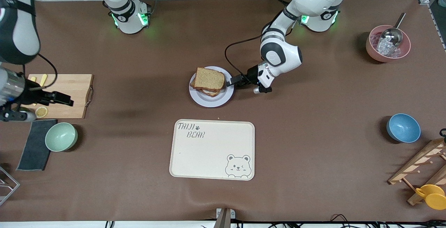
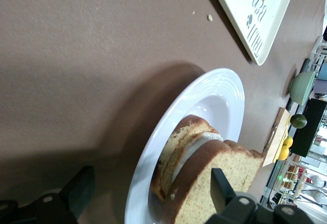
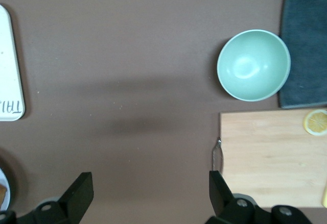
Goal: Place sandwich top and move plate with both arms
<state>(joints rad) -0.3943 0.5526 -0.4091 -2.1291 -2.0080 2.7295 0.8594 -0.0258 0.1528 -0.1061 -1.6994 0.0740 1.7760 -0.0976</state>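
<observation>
Sandwich top [image 1: 209, 78] is resting just past my spread left gripper [image 1: 231, 81] at the plate [image 1: 211, 100] rim, apparently risking a nudge, while my open right gripper [image 1: 64, 99] is moving.

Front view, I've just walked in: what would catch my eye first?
The sandwich top lies on the stack on the plate mid-table, with the open left gripper at the plate's rim. Nearer the camera sits the bear tray. The open right gripper is moving over the cutting board at the right arm's end.
</observation>
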